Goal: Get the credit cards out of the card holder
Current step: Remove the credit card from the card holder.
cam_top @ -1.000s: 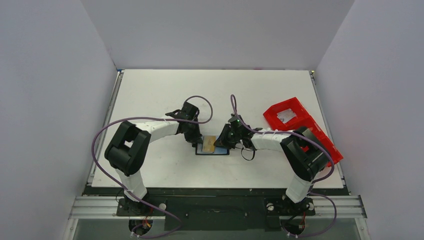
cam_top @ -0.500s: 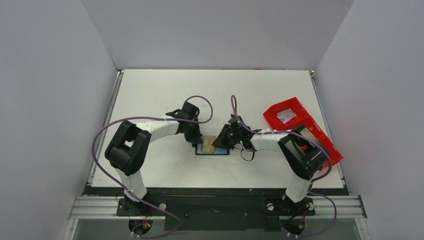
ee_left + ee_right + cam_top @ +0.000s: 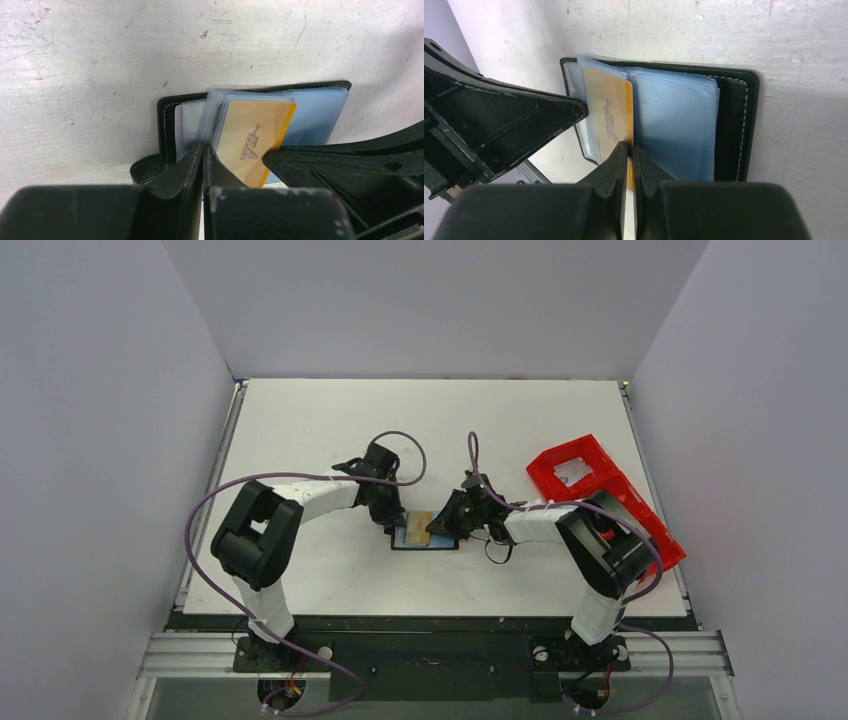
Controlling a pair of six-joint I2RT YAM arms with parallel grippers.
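Note:
The black card holder (image 3: 447, 545) lies open on the table between my two arms, its blue-grey plastic sleeves (image 3: 674, 125) fanned out. A gold credit card (image 3: 609, 110) marked VIP sticks partly out of a sleeve and rises off the holder. My right gripper (image 3: 630, 147) is shut on that card's orange edge. My left gripper (image 3: 204, 150) is shut, its tips down at the sleeves' near edge beside the holder's black spine (image 3: 166, 125). From above, the left gripper (image 3: 396, 525) and right gripper (image 3: 437, 528) flank the card (image 3: 420, 525).
A red plastic compartment tray (image 3: 600, 495) lies at the right of the table, behind my right arm. Purple cables loop above both wrists. White walls close in the table on three sides.
My right gripper's jaws have closed onto the edge of the gold card. Both arms have hardly shifted, and the card holder has stayed in place.

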